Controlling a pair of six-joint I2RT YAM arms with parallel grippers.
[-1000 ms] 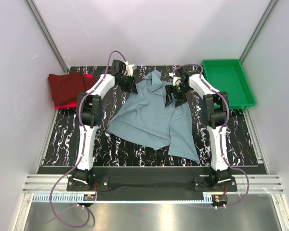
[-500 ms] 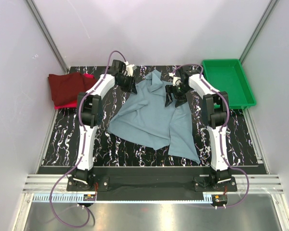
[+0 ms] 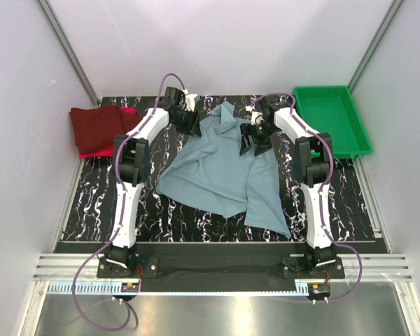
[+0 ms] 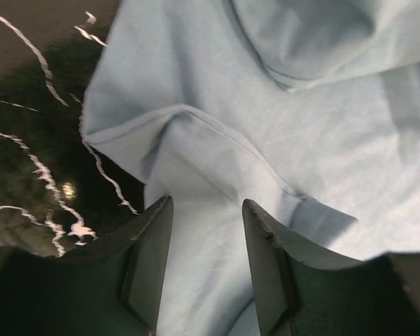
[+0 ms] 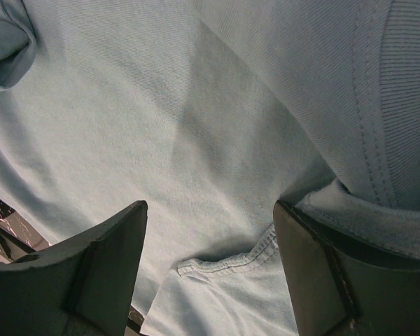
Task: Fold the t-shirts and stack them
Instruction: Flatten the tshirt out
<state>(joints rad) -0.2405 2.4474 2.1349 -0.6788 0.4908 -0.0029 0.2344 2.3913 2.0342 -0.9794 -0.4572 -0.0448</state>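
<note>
A large grey-blue t-shirt (image 3: 220,171) lies crumpled and spread across the middle of the black marbled table. My left gripper (image 3: 190,123) hovers at the shirt's far left corner. In the left wrist view it (image 4: 206,206) is open, with a rumpled fold of the shirt (image 4: 217,150) lying below and between the fingers. My right gripper (image 3: 256,142) is over the shirt's far right part. It (image 5: 210,210) stands wide open above a stitched hem (image 5: 227,260). A folded dark maroon t-shirt (image 3: 98,127) rests on a bright red one (image 3: 102,151) at the far left.
A green plastic tray (image 3: 334,143) stands at the far right corner. Metal frame rails run along the table's sides and the arm bases sit at the near edge. Bare marbled tabletop (image 3: 101,203) shows left of the grey-blue shirt.
My left gripper has shifted slightly to the right at the shirt's corner. The right arm and the shirts have not moved.
</note>
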